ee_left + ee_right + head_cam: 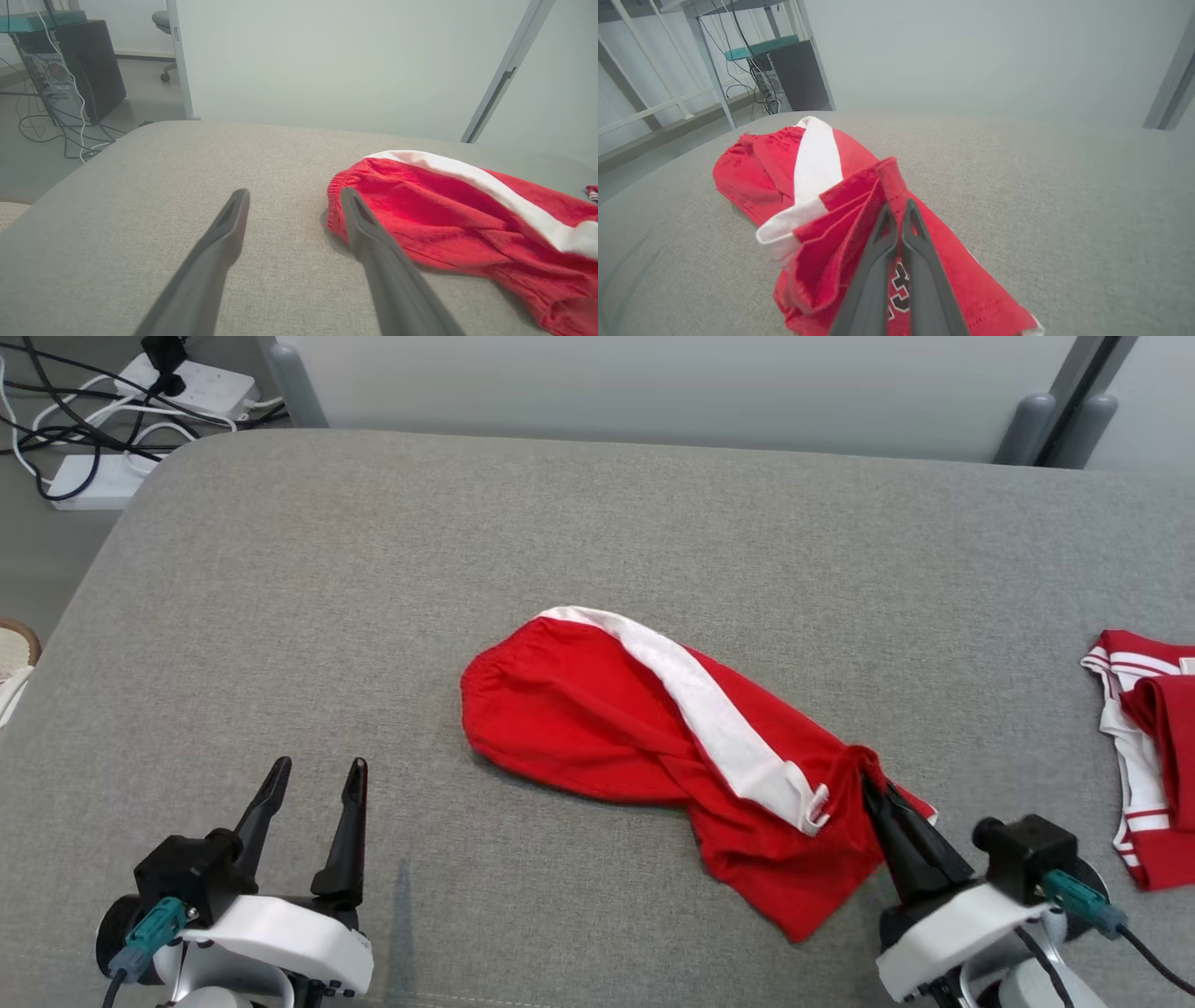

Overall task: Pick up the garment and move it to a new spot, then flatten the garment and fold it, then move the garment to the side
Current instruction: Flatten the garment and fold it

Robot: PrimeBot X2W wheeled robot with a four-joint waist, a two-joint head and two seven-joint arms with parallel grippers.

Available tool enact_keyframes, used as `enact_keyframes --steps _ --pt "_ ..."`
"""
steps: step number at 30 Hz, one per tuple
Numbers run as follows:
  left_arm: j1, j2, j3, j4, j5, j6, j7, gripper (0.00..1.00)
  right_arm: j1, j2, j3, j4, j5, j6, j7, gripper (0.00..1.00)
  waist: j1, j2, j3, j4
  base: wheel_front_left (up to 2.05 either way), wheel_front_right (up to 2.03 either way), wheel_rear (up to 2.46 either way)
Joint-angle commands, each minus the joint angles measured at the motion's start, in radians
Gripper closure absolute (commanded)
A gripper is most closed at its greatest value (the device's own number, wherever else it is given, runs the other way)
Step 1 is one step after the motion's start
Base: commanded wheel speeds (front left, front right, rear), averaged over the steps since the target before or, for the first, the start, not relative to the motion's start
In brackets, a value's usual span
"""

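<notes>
Gripping a four-o'clock fold of the crumpled red-and-white cloth garment (579, 719), the right gripper (868, 782) should lift slowly; left gripper (317, 767) idles, jaws apart.

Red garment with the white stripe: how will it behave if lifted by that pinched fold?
Probably floppy: the red garment with the white stripe lies crumpled and bunches in folds at the shut right gripper, so it should drape. Likely light, being thin cloth. It may drag on the grey woven surface.

pale wall (653, 383), cable-strewn floor (37, 551)
</notes>
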Motion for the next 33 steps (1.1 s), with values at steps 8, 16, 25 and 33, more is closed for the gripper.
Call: enact_keyframes --steps 8,16,25,33 --pt "-0.042 0.045 0.047 -0.038 -0.004 0.015 0.006 0.0 0.152 0.04 -0.141 -0.137 0.019 -0.003 0.06 1.0 0.0 0.0 0.022 -0.043 0.0 0.0 0.0" --pt "-0.048 0.049 0.041 -0.042 -0.005 0.017 0.017 0.0 0.17 0.074 -0.216 -0.099 0.142 -0.003 0.089 0.0 0.0 0.0 0.016 -0.047 0.0 0.0 0.0" --pt "-0.004 0.069 0.075 -0.07 -0.018 0.045 0.006 0.0 0.205 0.058 -0.363 -0.185 -0.015 -0.003 0.014 0.0 0.0 0.0 -0.026 -0.067 0.0 0.0 0.0" --pt "0.048 0.089 0.084 -0.109 -0.017 0.071 0.008 0.0 0.281 0.062 -0.365 -0.331 -0.21 -0.003 0.015 0.0 0.0 0.0 -0.075 -0.087 0.0 0.0 0.0"
